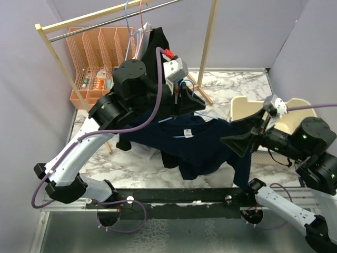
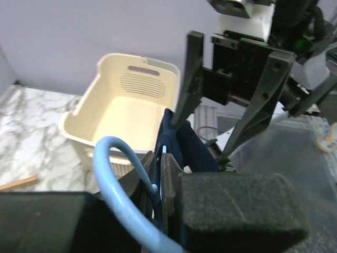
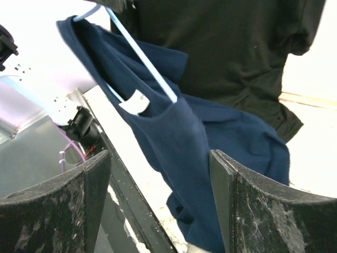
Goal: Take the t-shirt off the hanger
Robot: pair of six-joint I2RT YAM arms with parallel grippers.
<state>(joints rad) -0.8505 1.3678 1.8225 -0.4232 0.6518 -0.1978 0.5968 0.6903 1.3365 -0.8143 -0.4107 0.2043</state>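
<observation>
A navy t-shirt [image 1: 202,147] hangs on a light blue hanger [image 1: 169,119] held up over the table. My left gripper [image 1: 194,101] is shut on the hanger's hook [image 2: 113,168], seen close up in the left wrist view, with navy cloth [image 2: 181,145] just beyond the jaws. My right gripper [image 1: 243,129] is open at the shirt's right shoulder. In the right wrist view the shirt [image 3: 181,134] hangs between the wide-open fingers [image 3: 231,195], not touching them, with the hanger's arm [image 3: 145,55] and a white neck tag [image 3: 134,103] above.
A cream laundry basket [image 1: 243,108] stands at the right, also in the left wrist view [image 2: 124,97]. A black t-shirt [image 1: 157,45] hangs on the wooden clothes rack [image 1: 79,22] behind. An orange organiser [image 1: 97,55] sits at the back left.
</observation>
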